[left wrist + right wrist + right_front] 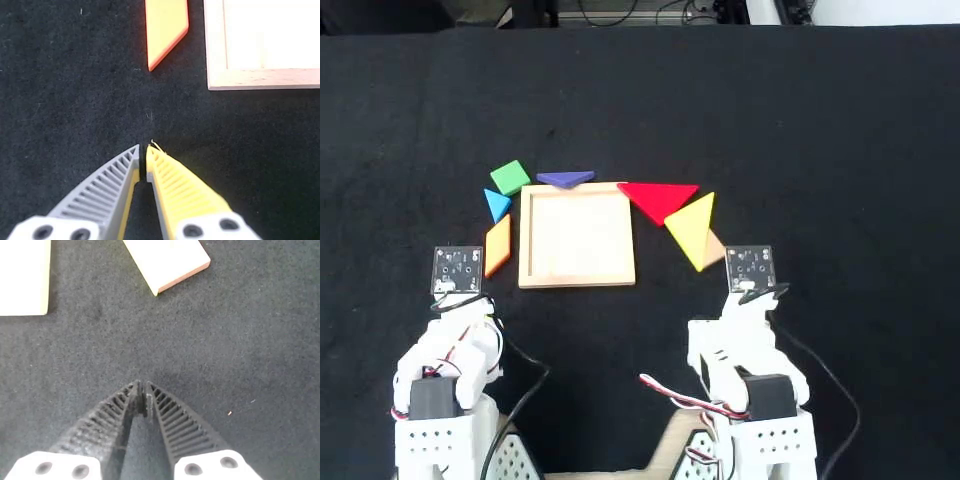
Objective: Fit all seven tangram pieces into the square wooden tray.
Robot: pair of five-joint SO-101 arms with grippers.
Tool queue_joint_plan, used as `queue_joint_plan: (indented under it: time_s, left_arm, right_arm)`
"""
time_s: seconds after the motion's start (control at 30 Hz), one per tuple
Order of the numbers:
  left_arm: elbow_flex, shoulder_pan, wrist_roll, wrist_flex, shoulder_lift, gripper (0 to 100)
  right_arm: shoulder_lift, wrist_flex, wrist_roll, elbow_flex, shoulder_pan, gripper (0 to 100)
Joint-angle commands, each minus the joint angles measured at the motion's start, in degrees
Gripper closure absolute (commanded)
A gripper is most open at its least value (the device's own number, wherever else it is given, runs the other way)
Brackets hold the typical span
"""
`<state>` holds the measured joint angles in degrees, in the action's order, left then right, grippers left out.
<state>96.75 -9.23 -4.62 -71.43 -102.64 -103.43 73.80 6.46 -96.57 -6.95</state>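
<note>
Black cloth covers the tabletop (770,120); the square wooden tray (577,282) lies empty near its middle, with the tangram pieces (658,198) set close around it, probably so each arm reaches some. Left gripper (144,150) and right gripper (142,387) hover closed on nothing toward the near edge. One pale piece (716,247) is partly hidden beside the yellow triangle (693,229), so its shape is unclear.
</note>
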Motion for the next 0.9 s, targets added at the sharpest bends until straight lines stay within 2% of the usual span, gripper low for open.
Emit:
queue_joint_plan:
  time_s: [0.0,0.13,0.37,0.5,0.57,0.73,0.87]
  left_arm:
    - [0.5,0.6,0.3,-0.2,-0.3,97]
    - [0.6,0.6,0.2,6.1,-0.3,97]
    - [0.4,0.7,-0.1,4.9,-0.3,97]
    - [-0.9,0.3,-8.0,4.9,-0.3,97]
    - [-2.2,-2.2,-11.0,5.1,-0.3,97]
    - [-5.1,-7.4,-5.5,12.0,-0.3,97]
    - [-10.9,-12.0,-1.6,20.0,-0.3,97]
  right_arm:
    - [-4.4,-0.3,0.5,0.0,0.5,98.6]
    - [-4.4,0.1,0.4,0.0,0.5,98.4]
    - [-4.4,0.1,0.4,0.0,0.6,98.5]
    - [-4.4,-1.3,-1.0,0.0,-1.5,98.4]
    - [-4.4,-4.8,-2.8,0.0,-2.5,98.5]
    - [-4.4,-16.1,-3.7,1.6,-1.3,98.3]
    - [-4.4,-25.2,-11.5,7.8,2.1,98.3]
